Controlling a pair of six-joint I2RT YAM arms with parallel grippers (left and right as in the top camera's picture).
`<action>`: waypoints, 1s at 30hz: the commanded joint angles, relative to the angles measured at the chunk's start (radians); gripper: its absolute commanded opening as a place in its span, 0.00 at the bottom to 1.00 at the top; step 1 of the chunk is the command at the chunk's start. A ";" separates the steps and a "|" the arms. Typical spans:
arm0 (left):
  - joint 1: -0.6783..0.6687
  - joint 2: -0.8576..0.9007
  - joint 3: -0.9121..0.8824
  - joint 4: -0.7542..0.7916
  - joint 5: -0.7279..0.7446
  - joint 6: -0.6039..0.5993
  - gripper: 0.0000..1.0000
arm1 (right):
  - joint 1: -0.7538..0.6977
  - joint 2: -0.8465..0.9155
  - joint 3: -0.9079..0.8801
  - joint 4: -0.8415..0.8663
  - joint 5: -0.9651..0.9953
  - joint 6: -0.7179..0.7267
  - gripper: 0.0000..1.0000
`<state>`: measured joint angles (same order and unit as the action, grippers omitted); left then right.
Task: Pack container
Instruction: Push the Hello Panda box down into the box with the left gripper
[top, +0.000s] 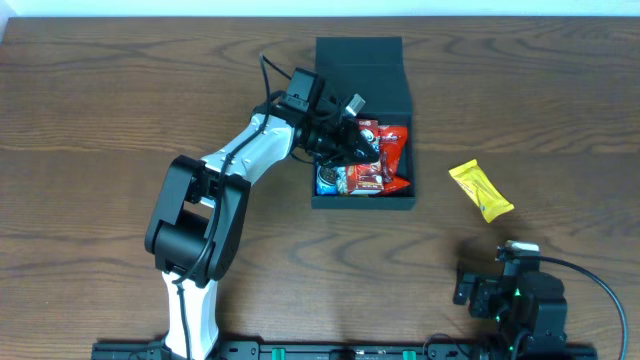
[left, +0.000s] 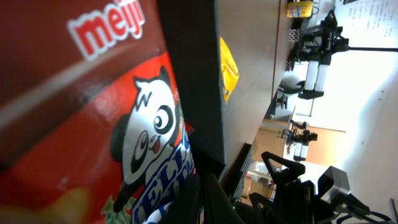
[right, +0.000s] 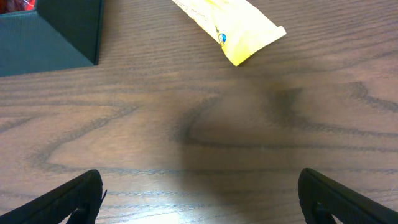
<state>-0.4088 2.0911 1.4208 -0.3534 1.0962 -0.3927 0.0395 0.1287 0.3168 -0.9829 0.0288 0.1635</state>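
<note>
On your brown wooden table (top: 100, 100), the dark teal-black square cardboard container (top: 362, 204) sits open near centre, red snack packets (top: 392, 150) inside, your left gripper (top: 345, 140) reaching into it with jaws together. Your right gripper (right: 199, 199), jaws wide apart, is the nearer arm to the yellow snack packet (top: 481, 190), which lies ahead of it, long axis diagonal.
</note>
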 joint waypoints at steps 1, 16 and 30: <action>0.012 0.029 -0.040 0.002 -0.031 0.004 0.06 | -0.005 -0.004 -0.002 -0.003 -0.003 -0.015 0.99; 0.024 0.030 -0.059 0.025 -0.037 0.003 0.06 | -0.005 -0.004 -0.002 -0.003 -0.003 -0.015 0.99; 0.014 -0.043 -0.055 0.040 -0.053 -0.017 0.06 | -0.005 -0.004 -0.002 -0.003 -0.003 -0.015 0.99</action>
<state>-0.3954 2.0880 1.3804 -0.3130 1.0981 -0.4011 0.0395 0.1287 0.3168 -0.9829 0.0288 0.1635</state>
